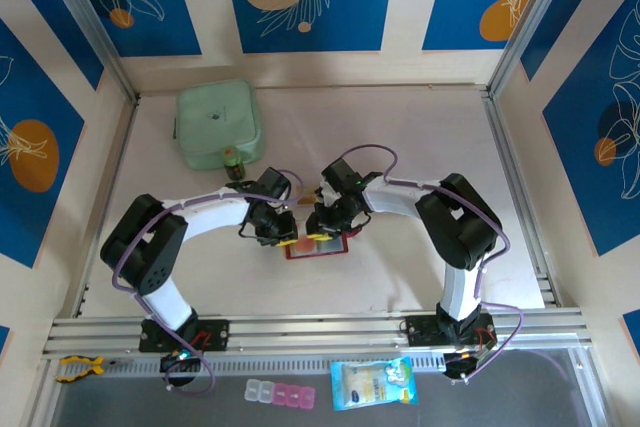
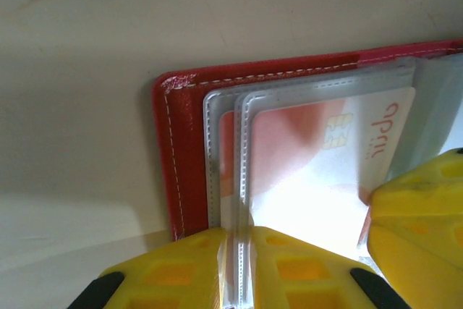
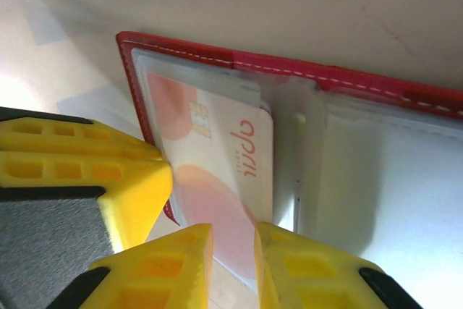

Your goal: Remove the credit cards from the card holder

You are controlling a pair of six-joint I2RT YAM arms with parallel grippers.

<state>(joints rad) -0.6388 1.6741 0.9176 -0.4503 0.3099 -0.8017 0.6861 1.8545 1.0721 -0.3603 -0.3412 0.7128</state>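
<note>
- Card holder [image 1: 316, 247] lay open mid-tabletop [image 1: 420, 137], well clear of every edge, with bare room toward the right and far edges
- Red stitched border, clear pockets [image 2: 228, 179], pinkish credit card [image 3: 224, 171] inside
- Left jaws were closing on the card holder by a pocket edge
- Right jaws straddled the card; cannot tell whether they gripped it

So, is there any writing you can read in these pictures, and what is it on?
"april": red letters on the credit card in the card holder.
Tiny print beside it: too small to read.
Blue packet: print too blurred to read.
</note>
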